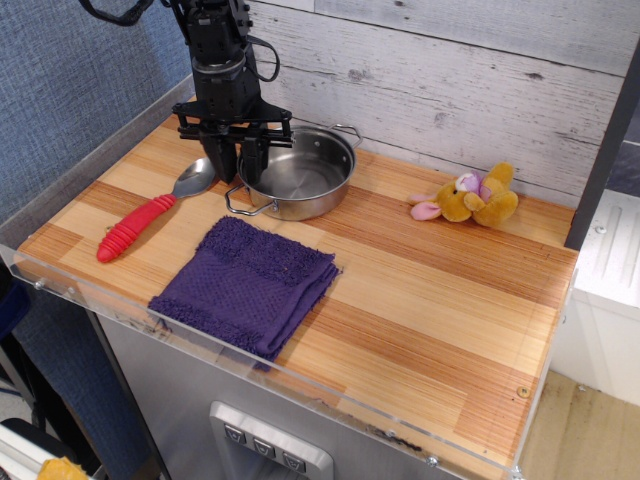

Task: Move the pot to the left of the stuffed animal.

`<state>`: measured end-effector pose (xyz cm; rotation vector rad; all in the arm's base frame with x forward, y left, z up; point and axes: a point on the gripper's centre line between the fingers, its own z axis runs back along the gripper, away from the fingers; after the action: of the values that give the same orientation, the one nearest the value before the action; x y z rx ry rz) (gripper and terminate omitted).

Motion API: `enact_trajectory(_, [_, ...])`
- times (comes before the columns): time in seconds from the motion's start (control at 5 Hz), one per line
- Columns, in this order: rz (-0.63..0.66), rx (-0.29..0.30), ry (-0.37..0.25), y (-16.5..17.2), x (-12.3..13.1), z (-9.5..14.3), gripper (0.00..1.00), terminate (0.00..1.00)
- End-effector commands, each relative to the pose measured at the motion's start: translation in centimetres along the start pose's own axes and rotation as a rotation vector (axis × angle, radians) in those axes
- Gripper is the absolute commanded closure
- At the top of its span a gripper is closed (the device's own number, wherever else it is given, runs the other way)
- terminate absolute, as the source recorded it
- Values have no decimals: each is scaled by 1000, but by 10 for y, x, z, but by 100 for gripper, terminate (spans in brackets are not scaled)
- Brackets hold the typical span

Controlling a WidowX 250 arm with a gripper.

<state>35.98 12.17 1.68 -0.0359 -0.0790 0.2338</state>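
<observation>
The shiny steel pot (300,175) stands upright at the back of the wooden table (430,290), well to the left of the stuffed animal (470,197). The yellow-orange plush with pink ears lies near the back wall on the right. My black gripper (238,165) points straight down over the pot's left rim. Its fingers (222,158) are spread apart, one outside the rim and one over the inside edge. Nothing is held between them. The pot's front wire handle (240,203) sticks out just below the gripper.
A spoon with a red handle (140,222) lies left of the pot, its bowl close to the gripper. A folded purple towel (248,285) lies in front of the pot. A clear raised lip (300,395) runs along the table's front edge.
</observation>
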Motion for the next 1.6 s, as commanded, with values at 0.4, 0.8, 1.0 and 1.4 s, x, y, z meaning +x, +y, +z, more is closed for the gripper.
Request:
enact_trajectory(0.4, [20, -37, -156, -1, 16, 71, 0, 0])
enact_trajectory(0.8, [-22, -76, -216, -6, 15, 116, 0, 0])
enact_trajectory(1.0, [-50, -81, -232, -10, 10, 133, 0, 0])
enact_trajectory(1.4, [-69, -87, -221, -14, 9, 139, 0, 0])
